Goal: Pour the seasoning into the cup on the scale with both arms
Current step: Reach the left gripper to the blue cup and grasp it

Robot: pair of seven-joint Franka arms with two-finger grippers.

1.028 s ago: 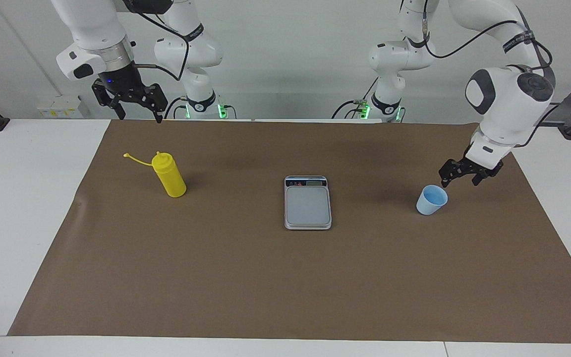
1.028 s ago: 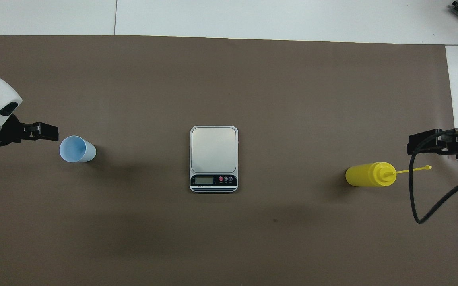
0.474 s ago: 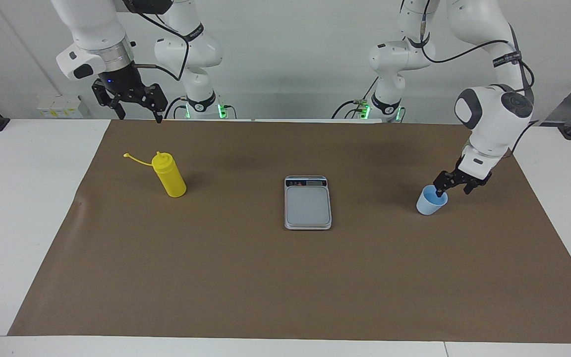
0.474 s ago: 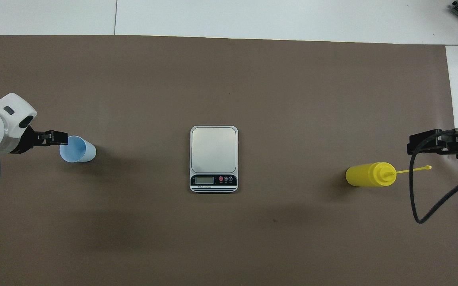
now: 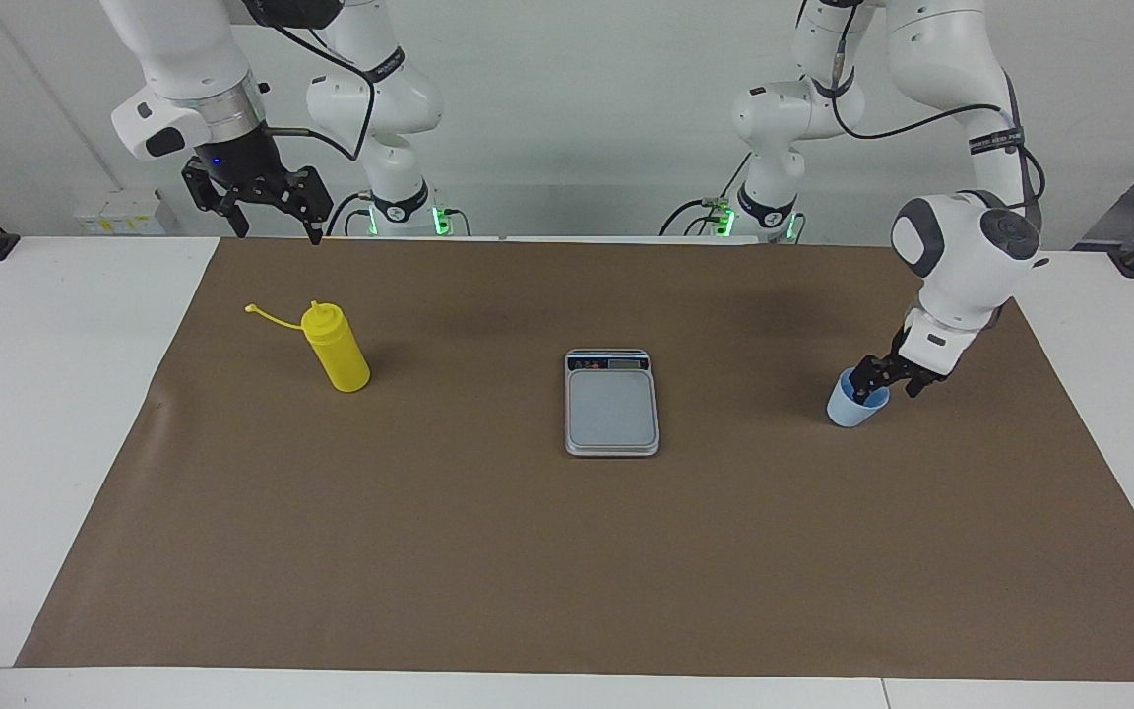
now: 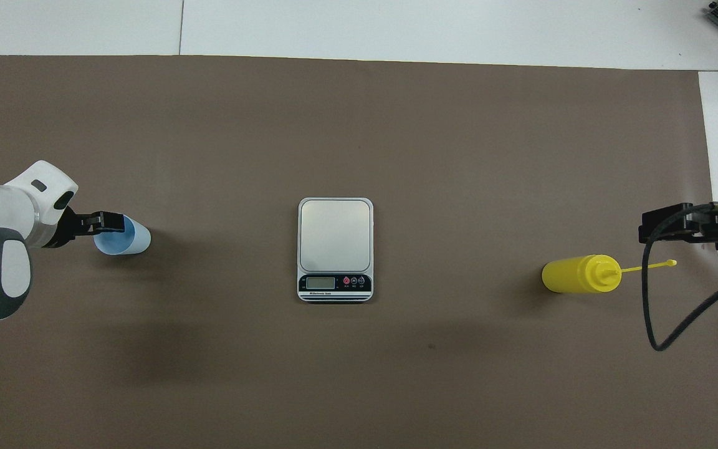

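Brown paper [image 5: 528, 551] covers most of a white table [image 5: 26, 414], and a pale wall rises where the two arm bases stand. At the middle of the paper lies the scale [image 5: 611, 402], flat, its dark display strip at the end nearer the robots and its grey weighing plate bare. Toward the left arm's end of the table stands the cup [image 5: 852, 406], upright on the paper and well apart from the scale. The left gripper [image 5: 880, 380] is down at the cup's rim: one finger dips into the brighter blue inside, the other stays outside the wall on the side away from the scale, so the fingers stand spread astride the rim; whether they press the wall cannot be told. In the overhead view the left gripper [image 6: 106, 222] covers that edge of the cup [image 6: 129, 237]. Toward the right arm's end stands the seasoning [image 5: 335, 348], upright on the paper, its thin cap strap [image 5: 274, 317] sticking out sideways away from the scale. The right gripper [image 5: 270, 215] hangs in the air with its fingers spread wide and nothing between them, over the paper's edge beside the seasoning, where the right arm waits.
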